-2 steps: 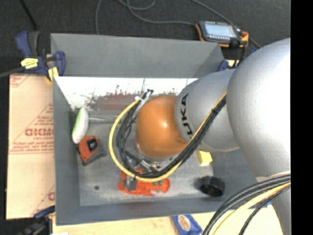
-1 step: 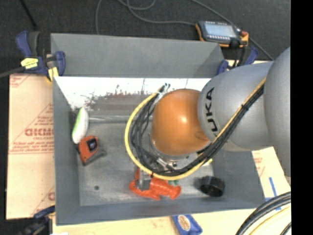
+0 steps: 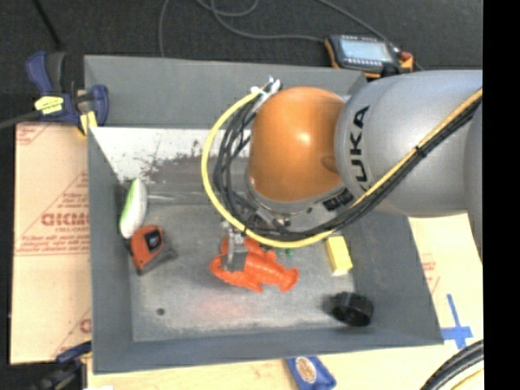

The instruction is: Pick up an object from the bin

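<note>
An orange-red plastic toy (image 3: 258, 274) with a lumpy shape lies near the middle of the grey bin's (image 3: 244, 323) floor, toward the near wall. The gripper (image 3: 236, 254) is down at the toy's left end, and I cannot tell whether it grasps the toy. A yellow block (image 3: 339, 254) lies to the right, with a black round piece (image 3: 351, 308) below it. At far left sit what looks like an orange tape measure (image 3: 148, 247) and a white-and-green object (image 3: 132, 207).

The arm (image 3: 422, 145) is a thick, rounded silver-grey casing with black "KUKA" lettering (image 3: 357, 149). A glossy orange dome (image 3: 294, 140) caps its wrist, ringed by black cables (image 3: 231, 161) and a yellow cable (image 3: 210, 149); its pincer (image 3: 236, 258) is grey metal.
</note>
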Robot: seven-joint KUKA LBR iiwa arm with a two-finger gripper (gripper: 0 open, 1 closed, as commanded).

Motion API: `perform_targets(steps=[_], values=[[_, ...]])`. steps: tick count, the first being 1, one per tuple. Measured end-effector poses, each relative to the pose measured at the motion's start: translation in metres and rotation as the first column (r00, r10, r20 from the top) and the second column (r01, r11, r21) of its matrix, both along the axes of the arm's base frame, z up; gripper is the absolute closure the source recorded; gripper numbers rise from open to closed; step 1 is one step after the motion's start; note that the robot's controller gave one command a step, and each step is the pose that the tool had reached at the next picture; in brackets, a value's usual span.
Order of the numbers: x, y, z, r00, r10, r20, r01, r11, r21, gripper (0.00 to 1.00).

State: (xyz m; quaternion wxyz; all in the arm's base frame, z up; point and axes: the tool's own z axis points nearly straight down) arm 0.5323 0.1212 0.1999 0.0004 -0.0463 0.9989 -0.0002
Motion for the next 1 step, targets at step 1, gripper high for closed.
perform_targets(steps=[1], values=[[0.014, 0.0028, 0.0101, 1.0, -0.005, 0.003, 0.005, 1.0, 0.001, 1.0]])
